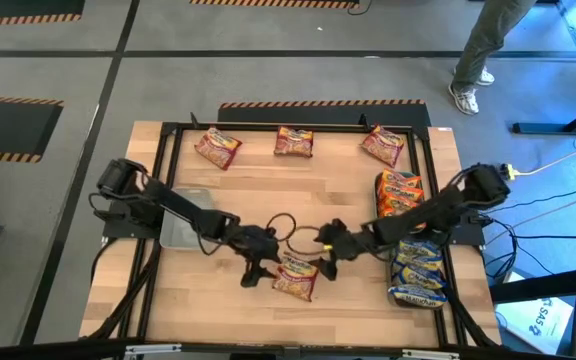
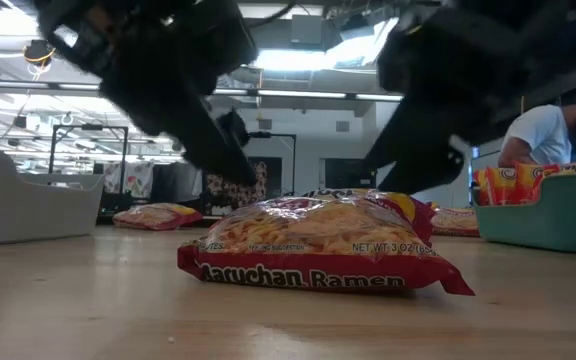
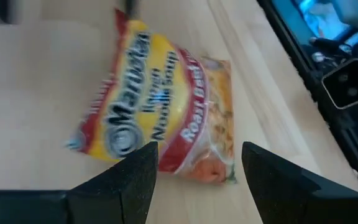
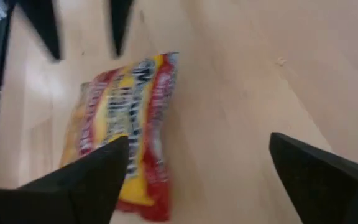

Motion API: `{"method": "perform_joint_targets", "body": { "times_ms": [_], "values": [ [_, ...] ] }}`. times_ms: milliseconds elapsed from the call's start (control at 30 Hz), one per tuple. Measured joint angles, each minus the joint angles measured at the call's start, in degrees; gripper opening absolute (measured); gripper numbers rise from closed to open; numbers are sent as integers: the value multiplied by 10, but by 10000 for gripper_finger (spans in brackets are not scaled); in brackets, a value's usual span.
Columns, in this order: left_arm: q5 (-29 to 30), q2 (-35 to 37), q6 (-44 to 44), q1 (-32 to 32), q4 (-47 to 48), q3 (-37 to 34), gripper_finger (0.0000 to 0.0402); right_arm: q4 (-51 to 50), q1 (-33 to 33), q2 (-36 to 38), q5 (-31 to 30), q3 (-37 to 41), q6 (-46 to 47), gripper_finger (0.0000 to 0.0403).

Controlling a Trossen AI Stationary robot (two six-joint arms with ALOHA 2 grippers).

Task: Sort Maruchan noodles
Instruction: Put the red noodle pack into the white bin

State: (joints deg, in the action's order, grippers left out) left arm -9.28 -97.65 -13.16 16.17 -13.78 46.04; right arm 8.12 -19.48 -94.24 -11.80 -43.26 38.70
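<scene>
1. The maroon-and-yellow Maruchan packet (image 1: 296, 277) is lying flat on the wooden table (image 1: 268, 190), near the front edge and about in the middle, with nothing gripping it.
2. From the low view you can read "Maruchan Ramen" on the red band along its edge, plus "NET WT 3 OZ". The left wrist view shows "Maruchan", "Noodle Soup" and what looks like "Roast Beef", a bit smeared.
3. Left tool (image 1: 253, 272) hangs just beside the packet on its left, fingers spread apart and holding nothing. That arm reaches in from the left side of the table, bent low over the clear tray (image 1: 183, 225).
4. Right tool (image 1: 326, 262) is just beside the packet's right end, fingers wide open too, also empty. Its arm stretches in from the right side, crossing over the trays there.
5. Along the far edge of the table sit three more maroon packets (image 1: 294, 142), spaced well apart from each other.
6. On the right side, orange-red packets (image 1: 399, 190) are stacked in a teal tray (image 2: 558, 215), and blue-and-yellow packets (image 1: 418, 265) sit in another tray nearer the front.
7. A person (image 1: 483, 50) stands on the floor beyond the table.
</scene>
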Motion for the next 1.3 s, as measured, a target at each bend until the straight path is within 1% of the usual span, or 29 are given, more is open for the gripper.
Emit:
{"method": "perform_joint_targets", "body": {
  "times_ms": [133,233,367,567,833,933,1033,1133,1300],
  "values": [
    [-12,-27,-16,6,-8,4,227,25,37,-16,66,0,11,395],
    [2,-43,-18,1,-10,6,227,72,50,-40,118,0,13,398],
    [23,-59,-20,-13,-12,6,227,102,57,-75,163,-3,29,399],
    [53,-63,-29,-29,-17,6,227,105,58,-95,181,-4,63,399],
    [61,-63,-23,-29,-33,6,227,130,58,-98,195,-3,119,394],
    [79,-63,-17,-29,-36,6,227,132,56,-99,202,-3,125,372],
    [94,-63,-15,-29,-36,6,227,131,56,-99,204,-2,126,338],
    [97,-62,-15,-29,-36,6,227,131,56,-99,203,-2,125,293],
    [97,-51,-13,-29,-28,6,227,132,56,-99,191,-2,109,207]
  ]
}}
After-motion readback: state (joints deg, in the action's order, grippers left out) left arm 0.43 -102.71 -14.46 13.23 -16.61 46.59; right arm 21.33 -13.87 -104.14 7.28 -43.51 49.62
